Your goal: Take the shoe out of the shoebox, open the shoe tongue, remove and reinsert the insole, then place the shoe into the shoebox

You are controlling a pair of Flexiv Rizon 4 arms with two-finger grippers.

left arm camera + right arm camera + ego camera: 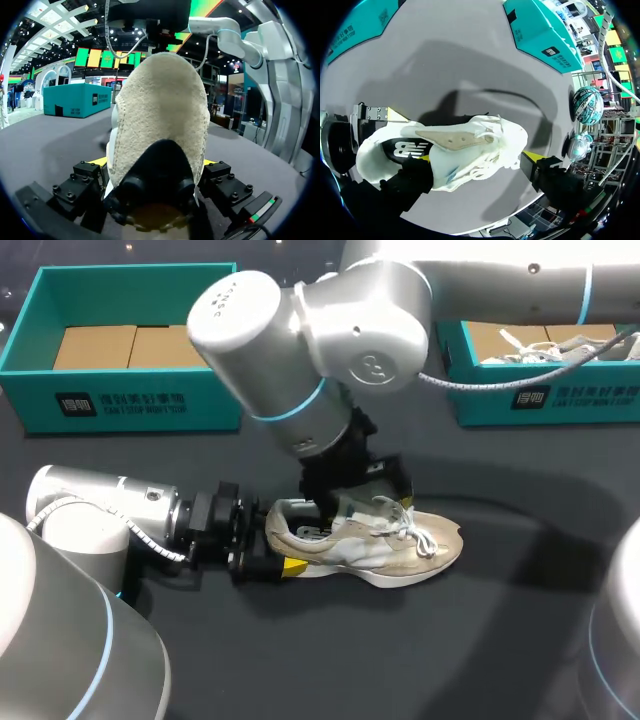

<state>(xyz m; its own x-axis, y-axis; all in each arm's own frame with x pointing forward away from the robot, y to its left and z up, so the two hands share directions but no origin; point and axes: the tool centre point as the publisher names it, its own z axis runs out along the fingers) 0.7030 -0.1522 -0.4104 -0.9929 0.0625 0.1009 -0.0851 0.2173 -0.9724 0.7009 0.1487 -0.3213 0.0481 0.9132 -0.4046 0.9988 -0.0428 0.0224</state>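
Seen from overhead, the shoe [400,545] lies on its sole on the dark counter [500,640], well apart from the shoebox [120,405] at the far left and the second shoebox [560,405] at the far right. The left claw [262,562] pinches its heel, and the right claw [335,502] hangs over the opening, one yellow fingertip in sight. The left wrist view is filled by the fuzzy heel clamped between the fingers, which blocks the rest of the shoe. In the right wrist view the right claw is spread wide and grips nothing, one finger at the collar and the other out by the toe. The white tongue [452,141] lies flat over the throat, and the dark insole [412,149] shows at the heel, its front hidden beneath the tongue. I judge the shoe light, with a soft upper that would buckle, so the stiffer heel cup is the firm hold. The insole looks thin and floppy, best pinched at its heel edge.
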